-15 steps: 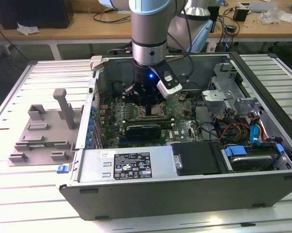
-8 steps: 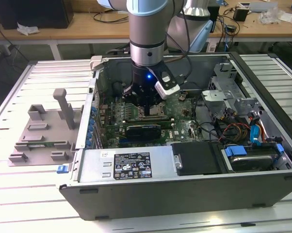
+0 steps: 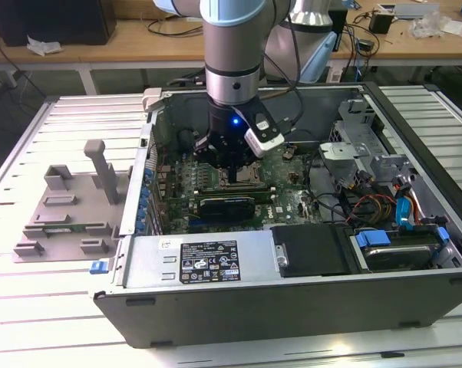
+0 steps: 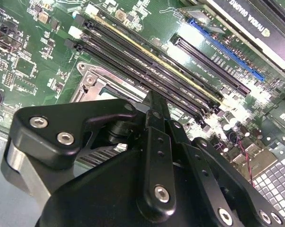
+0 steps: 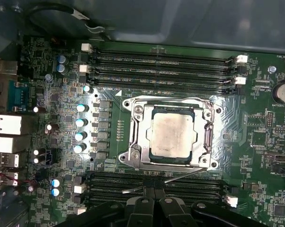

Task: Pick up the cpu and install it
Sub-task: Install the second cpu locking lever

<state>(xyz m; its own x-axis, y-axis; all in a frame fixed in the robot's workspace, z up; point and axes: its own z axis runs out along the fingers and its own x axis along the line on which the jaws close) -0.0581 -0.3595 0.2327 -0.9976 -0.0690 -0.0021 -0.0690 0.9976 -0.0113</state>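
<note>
Open computer case (image 3: 308, 307) on slatted table (image 3: 31, 322); grey plastic tray (image 3: 62, 222) beside it, toward the exterior view's left; green motherboard (image 5: 43, 156) inside.

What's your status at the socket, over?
Gripper low over the motherboard, nothing seen held. Cpu lying in the socket frame. Nothing over the cpu.

A pale silver top, faintly mottled, was shown on the cpu (image 5: 170, 134), framed by a bright metal socket frame (image 5: 133, 137). The motherboard (image 5: 261, 142) was green, its memory slots (image 5: 161, 64) black. A black gripper (image 4: 152, 156) and a grey plastic tray (image 3: 66, 207) were seen.
</note>
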